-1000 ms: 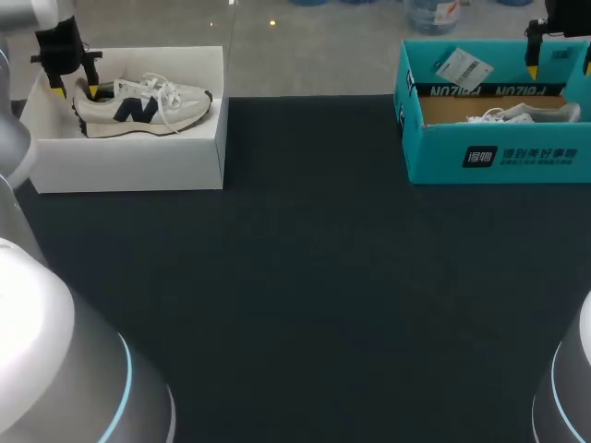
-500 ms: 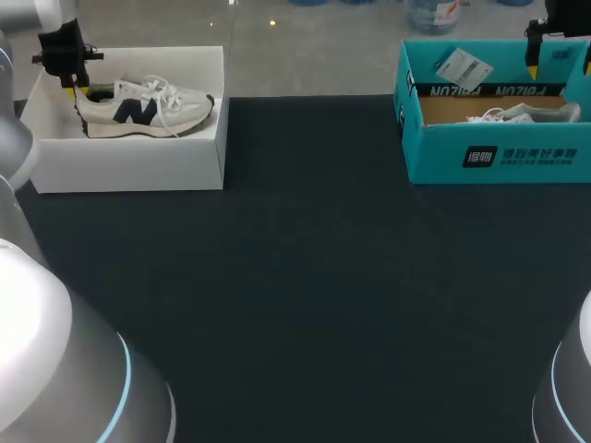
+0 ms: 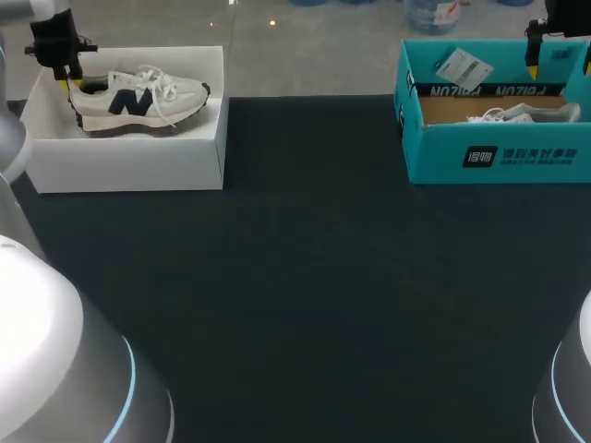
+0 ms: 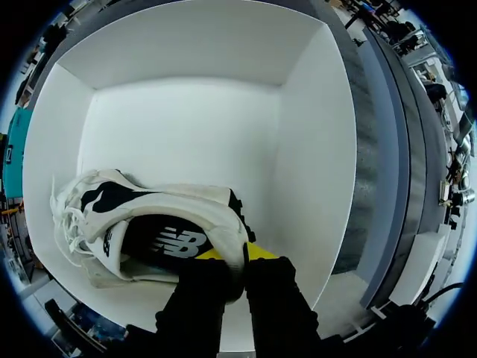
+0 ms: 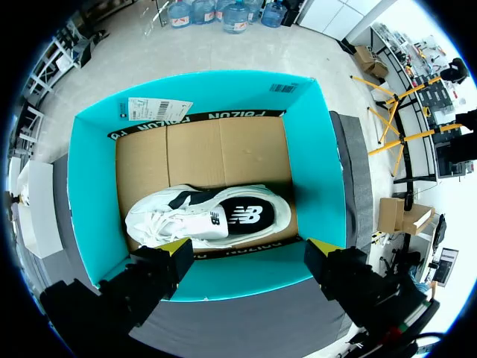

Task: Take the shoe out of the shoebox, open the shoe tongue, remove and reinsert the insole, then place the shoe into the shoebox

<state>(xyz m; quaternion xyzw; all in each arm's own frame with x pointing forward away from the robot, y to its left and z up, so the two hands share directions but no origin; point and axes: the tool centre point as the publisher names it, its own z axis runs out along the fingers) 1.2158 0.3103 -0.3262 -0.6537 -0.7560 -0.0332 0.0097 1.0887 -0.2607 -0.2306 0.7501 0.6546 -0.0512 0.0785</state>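
Shoe [image 3: 138, 97]: heel collar pinched between the closed fingers of the left gripper [image 4: 237, 255], riding higher within the white box [image 3: 129, 161] than a second ago. Right gripper [image 5: 246, 250], fingers spread and empty, hovers over the teal box [image 3: 499, 157], whose wall half hides a second shoe [image 5: 216, 216]. The print on the tag [image 3: 462, 66] is too small to read.

The white sneaker [image 3: 138, 97] carries a dark letter logo [image 3: 118, 100] on its side and a white insole logo [image 4: 179, 244] on its black footbed. The teal shoebox [image 3: 499, 157] bears black characters beside a square emblem [image 3: 478, 156] on its front wall, a black lettered band [image 3: 489, 89] along its inner wall, and a white printed label [image 3: 462, 66] above that band.
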